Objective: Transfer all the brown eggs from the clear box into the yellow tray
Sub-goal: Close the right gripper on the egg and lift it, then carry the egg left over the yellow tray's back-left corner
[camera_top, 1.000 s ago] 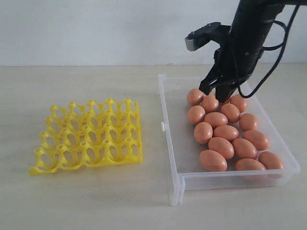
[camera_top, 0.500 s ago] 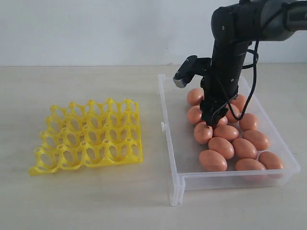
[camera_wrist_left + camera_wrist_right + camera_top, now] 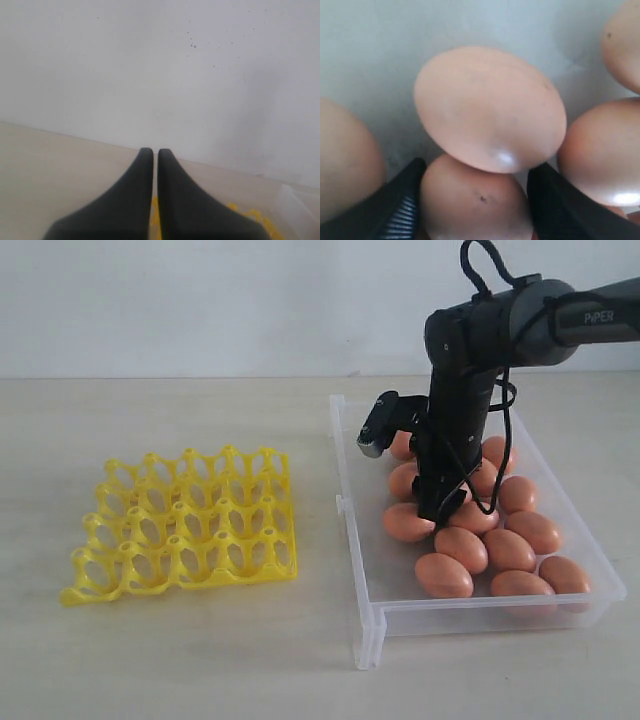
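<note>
Several brown eggs [image 3: 510,550] lie in the right half of the clear box [image 3: 350,540]. My right gripper [image 3: 440,508] reaches straight down among them. In the right wrist view it stands open [image 3: 476,197], one finger on each side of a brown egg [image 3: 470,205] and close against it. Just beyond the tips lies another egg [image 3: 490,107] on the box floor. The yellow tray [image 3: 185,525] sits empty at the left. My left gripper [image 3: 151,154] is shut and empty above the table, with a bit of the yellow tray [image 3: 252,215] showing past it.
A pale wooden table [image 3: 200,660] carries both tray and box, with a white wall behind. The left part of the box floor [image 3: 365,490] is bare. A black cable [image 3: 490,495] loops beside the right arm.
My right arm has come down from above the box's far end into the eggs, its jaws opening on the way. One egg at the pile's left edge has been nudged left.
</note>
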`<state>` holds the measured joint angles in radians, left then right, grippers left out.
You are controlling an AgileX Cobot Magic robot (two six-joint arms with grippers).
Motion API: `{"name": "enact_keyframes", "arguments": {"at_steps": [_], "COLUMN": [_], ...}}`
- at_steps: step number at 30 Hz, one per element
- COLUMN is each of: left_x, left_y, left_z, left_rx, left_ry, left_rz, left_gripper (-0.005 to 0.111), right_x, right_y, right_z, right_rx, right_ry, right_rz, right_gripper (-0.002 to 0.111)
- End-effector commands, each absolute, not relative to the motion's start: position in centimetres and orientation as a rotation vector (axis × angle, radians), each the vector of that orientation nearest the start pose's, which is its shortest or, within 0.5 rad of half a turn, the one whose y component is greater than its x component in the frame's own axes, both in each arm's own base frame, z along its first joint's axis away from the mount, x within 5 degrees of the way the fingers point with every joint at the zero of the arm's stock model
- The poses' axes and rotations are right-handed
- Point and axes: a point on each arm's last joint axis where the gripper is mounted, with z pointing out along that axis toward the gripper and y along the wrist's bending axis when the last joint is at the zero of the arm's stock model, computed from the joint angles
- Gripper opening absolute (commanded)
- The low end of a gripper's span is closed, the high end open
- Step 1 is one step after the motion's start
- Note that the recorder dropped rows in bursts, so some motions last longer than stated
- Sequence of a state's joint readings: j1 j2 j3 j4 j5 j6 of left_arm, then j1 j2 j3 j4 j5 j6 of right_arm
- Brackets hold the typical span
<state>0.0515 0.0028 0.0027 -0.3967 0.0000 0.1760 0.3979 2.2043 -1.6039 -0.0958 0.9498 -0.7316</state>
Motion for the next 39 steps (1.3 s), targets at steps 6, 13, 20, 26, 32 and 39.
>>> {"name": "enact_keyframes", "arguments": {"at_steps": [6,13,20,26,32,39], "left_x": [5.6,5.6,5.6,5.6,5.6,5.6], "left_y": [0.3,0.3,0.3,0.3,0.3,0.3], "left_z": [21.3,21.3,21.3,21.3,21.3,21.3], "left_rx": [-0.194,-0.194,-0.194,-0.194,-0.194,-0.194], "left_ry": [1.472,1.472,1.472,1.472,1.472,1.472], "left_rz": [-0.136,-0.136,-0.136,-0.136,-0.136,-0.136], "left_gripper": [0.004,0.004,0.004,0.004,0.004,0.004], "right_x": [40.7,41.3,41.4,40.2,38.1,35.7], "right_y": [16.3,16.6,16.5,20.9,26.3,31.9], "right_z": [13.1,17.6,25.3,28.2,27.7,23.2], "right_rx": [-1.598,-1.306,-0.929,-0.915,-0.909,-1.222], "right_ry": [2.589,2.511,2.293,1.989,1.623,1.454], "right_rz": [-0.153,-0.059,0.221,0.662,0.897,0.944], "right_gripper": [0.000,0.000,0.000,0.000,0.000,0.000]}}
